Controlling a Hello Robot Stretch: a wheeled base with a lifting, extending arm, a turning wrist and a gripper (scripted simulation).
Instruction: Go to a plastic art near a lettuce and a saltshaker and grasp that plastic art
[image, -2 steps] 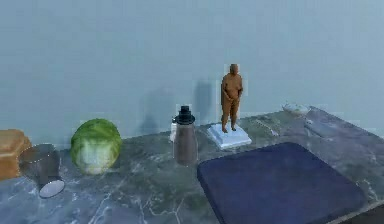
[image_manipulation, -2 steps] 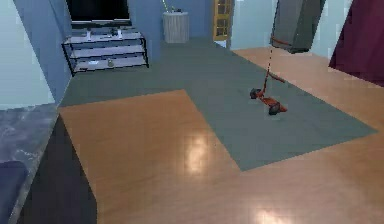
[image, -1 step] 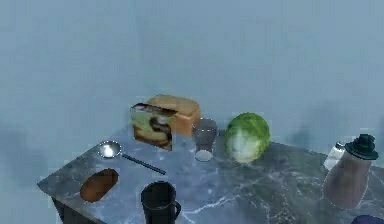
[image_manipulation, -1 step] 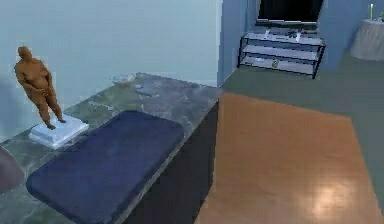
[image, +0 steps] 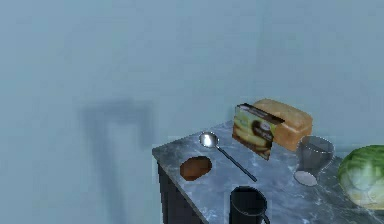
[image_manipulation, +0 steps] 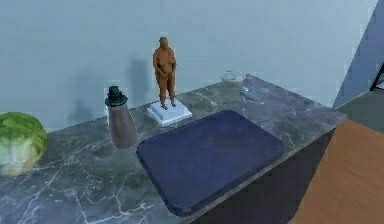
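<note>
An orange-brown figure of a standing person (image_manipulation: 165, 72) on a white square base stands upright on the grey marble counter (image_manipulation: 290, 110) in the arm side view, near the wall. To its left stands a brown shaker with a dark cap (image_manipulation: 120, 119). A green lettuce (image_manipulation: 20, 142) lies at that view's left edge and appears again as a green lettuce (image: 366, 175) at the forward view's right edge.
A dark blue mat (image_manipulation: 208, 155) covers the counter in front of the figure, with a small clear glass object (image_manipulation: 233, 76) behind. The forward view has a bread loaf (image: 283, 122), a box (image: 254, 131), a spoon (image: 222, 153), a potato (image: 196, 167), a metal cup (image: 315, 152) and a black mug (image: 248, 205).
</note>
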